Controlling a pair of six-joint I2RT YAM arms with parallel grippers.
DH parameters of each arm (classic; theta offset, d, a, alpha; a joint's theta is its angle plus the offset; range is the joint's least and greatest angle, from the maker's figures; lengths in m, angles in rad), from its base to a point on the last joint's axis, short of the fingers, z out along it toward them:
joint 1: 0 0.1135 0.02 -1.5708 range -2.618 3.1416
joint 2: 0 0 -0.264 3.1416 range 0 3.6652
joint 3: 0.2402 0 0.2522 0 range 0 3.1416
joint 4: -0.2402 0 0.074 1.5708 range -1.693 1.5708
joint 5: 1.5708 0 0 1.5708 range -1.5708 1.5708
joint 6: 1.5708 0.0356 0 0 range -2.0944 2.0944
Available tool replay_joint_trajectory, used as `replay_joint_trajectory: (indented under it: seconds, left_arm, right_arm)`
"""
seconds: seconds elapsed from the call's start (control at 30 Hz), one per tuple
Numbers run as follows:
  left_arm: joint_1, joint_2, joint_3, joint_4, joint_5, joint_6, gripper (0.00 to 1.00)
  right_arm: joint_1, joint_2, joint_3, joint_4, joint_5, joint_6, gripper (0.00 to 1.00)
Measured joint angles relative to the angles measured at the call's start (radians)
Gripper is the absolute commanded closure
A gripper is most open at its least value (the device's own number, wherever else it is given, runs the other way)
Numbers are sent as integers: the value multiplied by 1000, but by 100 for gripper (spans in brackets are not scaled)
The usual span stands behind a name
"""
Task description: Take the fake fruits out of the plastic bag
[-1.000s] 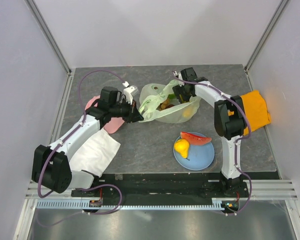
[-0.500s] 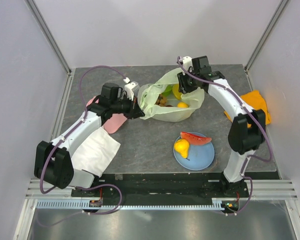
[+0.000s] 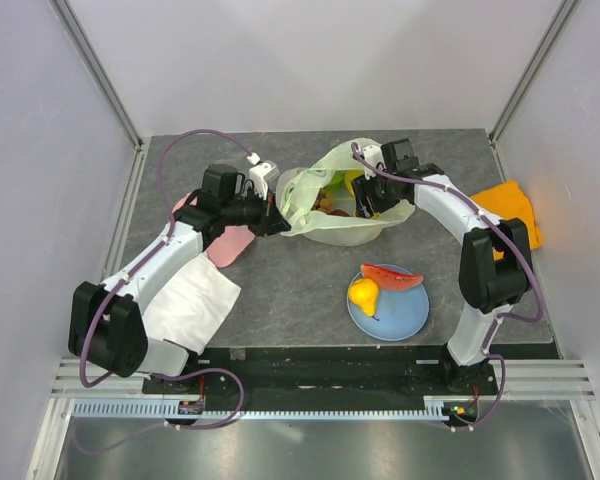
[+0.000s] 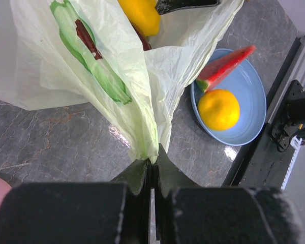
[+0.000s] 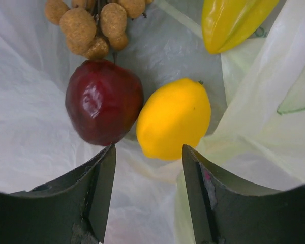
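Yellow-green plastic bag (image 3: 332,208) mid-table, mouth open; job approx. a third done. Blue plate (image 3: 405,315) holds watermelon slice (image 3: 391,276) & yellow fruit (image 3: 363,293). Left gripper (image 4: 152,166) clamped on bag edge; right gripper (image 5: 148,150), jaws apart, inside bag over dark red apple (image 5: 104,101) & lemon (image 5: 174,118). Starfruit (image 5: 234,19), brown cluster (image 5: 94,25) also left inside.

No text, number or brand can be read in any view; the only print is a green and dark brown motif on the plastic bag (image 4: 86,61), which forms no legible letters
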Motion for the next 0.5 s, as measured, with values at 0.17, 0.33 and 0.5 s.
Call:
replay_joint_trajectory:
  seconds: [0.17,0.33,0.5]
  left_arm:
    - [0,-6,-4,0,0,0,98]
    - [0,-12,-8,1,0,0,99]
    - [0,-18,-18,1,0,0,98]
  right_arm:
    - [12,69,20,33,28,10,29]
    - [43,122,53,43,116,6,2]
    - [84,130,56,44,238,-10,2]
